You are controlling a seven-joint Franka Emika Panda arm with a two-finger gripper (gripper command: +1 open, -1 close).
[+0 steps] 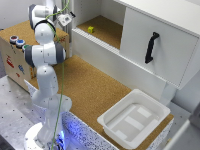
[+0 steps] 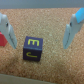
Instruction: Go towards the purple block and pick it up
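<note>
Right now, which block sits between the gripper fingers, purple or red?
The purple cube with yellow letters; the red block sits off to the side, behind one finger.

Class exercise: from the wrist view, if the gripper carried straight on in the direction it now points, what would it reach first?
Most likely the purple block, which sits between the open gripper fingers, nearer one of them. Nothing shows in between, though depth is hard to judge. A red object lies beside that finger.

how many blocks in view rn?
3: purple block on the cork between the open gripper fingers; red block beside it; small yellow block on the cabinet shelf. Others may be hidden.
</note>
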